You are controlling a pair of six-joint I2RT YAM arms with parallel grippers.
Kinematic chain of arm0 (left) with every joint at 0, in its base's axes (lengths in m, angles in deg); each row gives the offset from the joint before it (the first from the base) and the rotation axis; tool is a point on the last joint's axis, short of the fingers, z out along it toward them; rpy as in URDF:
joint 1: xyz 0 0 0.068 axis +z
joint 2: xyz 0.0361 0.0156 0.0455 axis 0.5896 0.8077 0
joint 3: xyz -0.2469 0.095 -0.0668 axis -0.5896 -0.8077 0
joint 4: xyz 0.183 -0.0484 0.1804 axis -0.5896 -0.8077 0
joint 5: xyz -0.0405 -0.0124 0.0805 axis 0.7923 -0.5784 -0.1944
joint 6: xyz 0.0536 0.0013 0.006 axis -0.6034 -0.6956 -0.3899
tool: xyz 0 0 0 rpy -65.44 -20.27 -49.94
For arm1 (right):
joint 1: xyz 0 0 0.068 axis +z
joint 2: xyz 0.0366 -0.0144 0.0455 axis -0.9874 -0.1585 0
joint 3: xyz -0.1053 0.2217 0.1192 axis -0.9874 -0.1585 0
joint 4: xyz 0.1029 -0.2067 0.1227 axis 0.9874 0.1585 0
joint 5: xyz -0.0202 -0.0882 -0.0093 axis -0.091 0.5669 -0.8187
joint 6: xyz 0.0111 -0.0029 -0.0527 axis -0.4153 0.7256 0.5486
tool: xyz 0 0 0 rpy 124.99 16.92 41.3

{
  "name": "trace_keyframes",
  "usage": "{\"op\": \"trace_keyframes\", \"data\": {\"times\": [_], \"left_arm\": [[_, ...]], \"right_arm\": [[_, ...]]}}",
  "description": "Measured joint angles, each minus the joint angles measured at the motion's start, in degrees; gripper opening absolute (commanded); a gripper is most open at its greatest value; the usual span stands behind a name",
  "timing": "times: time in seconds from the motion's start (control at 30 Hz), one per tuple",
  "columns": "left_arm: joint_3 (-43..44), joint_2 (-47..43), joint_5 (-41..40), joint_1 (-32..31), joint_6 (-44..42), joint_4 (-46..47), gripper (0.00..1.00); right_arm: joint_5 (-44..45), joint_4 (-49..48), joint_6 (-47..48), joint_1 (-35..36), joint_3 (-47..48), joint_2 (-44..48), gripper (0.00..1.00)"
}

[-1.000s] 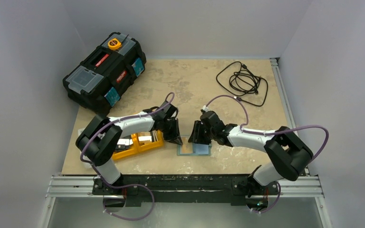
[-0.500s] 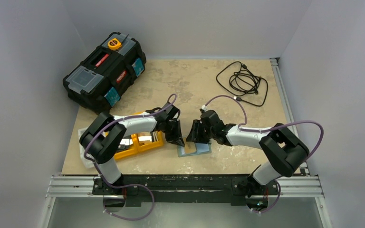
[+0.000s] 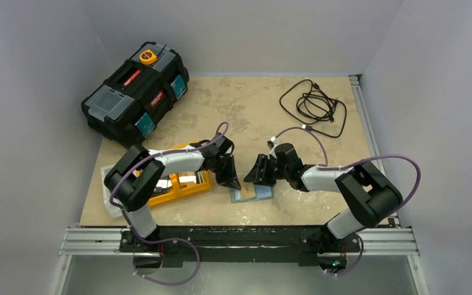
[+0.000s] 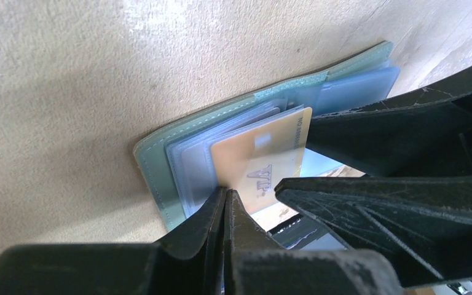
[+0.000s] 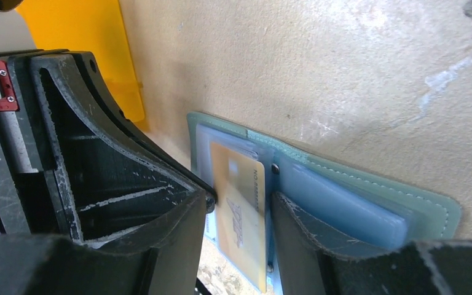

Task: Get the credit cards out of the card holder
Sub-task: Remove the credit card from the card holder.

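Black toolbox [image 3: 136, 92] at far left corner of table [image 3: 246, 104], orange tape measure [image 3: 149, 56] on its lid. Black cable [image 3: 314, 106] coiled loosely far right, well apart. Orange tray [image 3: 178, 187] near left, on a pale sheet [image 3: 107, 174]

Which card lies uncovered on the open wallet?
The gold card: it lies bare on top, while the other cards sit inside the wallet's clear sleeves.
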Motion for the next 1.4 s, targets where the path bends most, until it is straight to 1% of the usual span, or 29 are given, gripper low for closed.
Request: {"op": "trace_keyframes", "data": {"times": [0.33,0.53,0.7,0.87,0.93,1.13,1.23,1.4], "left_arm": [[0.0,0.11,-0.02,-0.09,0.46,0.24,0.0],[0.0,0.11,-0.02,-0.09,0.48,0.24,0.0],[0.0,0.11,-0.02,-0.09,0.57,0.24,0.0],[0.0,0.11,-0.11,-0.09,0.81,0.22,0.0],[0.0,0.11,-0.11,-0.09,0.83,0.22,0.0],[0.0,0.15,-0.13,-0.09,0.83,0.22,0.0],[0.0,0.15,-0.17,-0.02,0.83,0.15,0.0],[0.0,0.15,-0.17,0.28,0.83,0.28,0.0]], "right_arm": [[-8.59,-10.56,-2.34,-5.66,-6.97,-0.13,0.38],[-10.23,-13.11,-3.02,-6.51,-8.44,-1.07,0.25],[-11.5,-16.06,-4.22,-6.75,-9.9,-2.36,0.18],[-12.55,-18.51,-5.25,-6.8,-10.71,-3.58,0.14],[-12.76,-19.17,-5.62,-6.8,-10.82,-3.96,0.12],[-12.74,-19.47,-5.95,-6.8,-10.86,-4.26,0.0],[-12.41,-18.67,-5.73,-6.82,-10.86,-3.87,0.0],[-10.95,-15.3,-4.42,-6.71,-10.78,-0.66,0.0]]}}
